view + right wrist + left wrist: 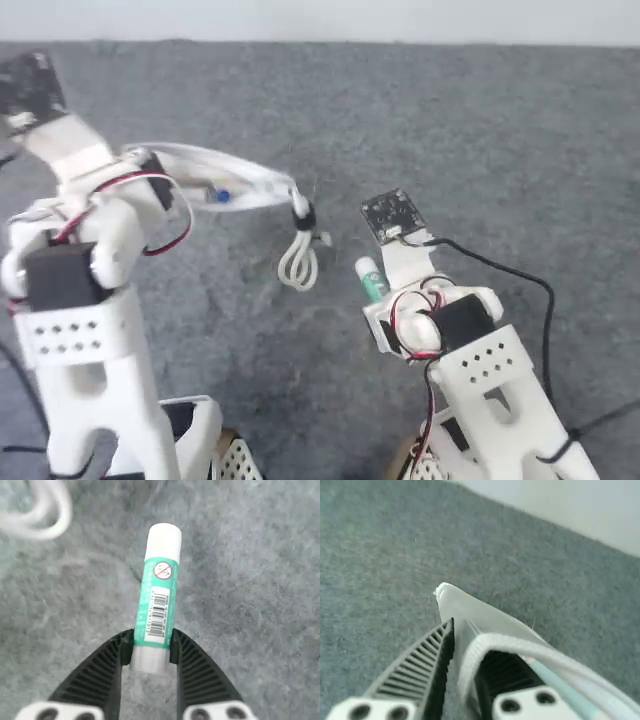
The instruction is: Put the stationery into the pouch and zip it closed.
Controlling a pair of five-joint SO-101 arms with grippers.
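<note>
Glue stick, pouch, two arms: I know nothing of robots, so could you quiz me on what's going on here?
1. True or false: the right gripper is shut on the glue stick.
2. The glue stick's body is: A red, B green, C black.
3. What does the left gripper grip?
Key: 1 true; 2 B; 3 the pouch.

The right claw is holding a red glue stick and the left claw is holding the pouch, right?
Not quite. The glue stick in the right gripper is green with a white cap, not red, as the right wrist view shows. The left gripper does hold the pouch.
</note>
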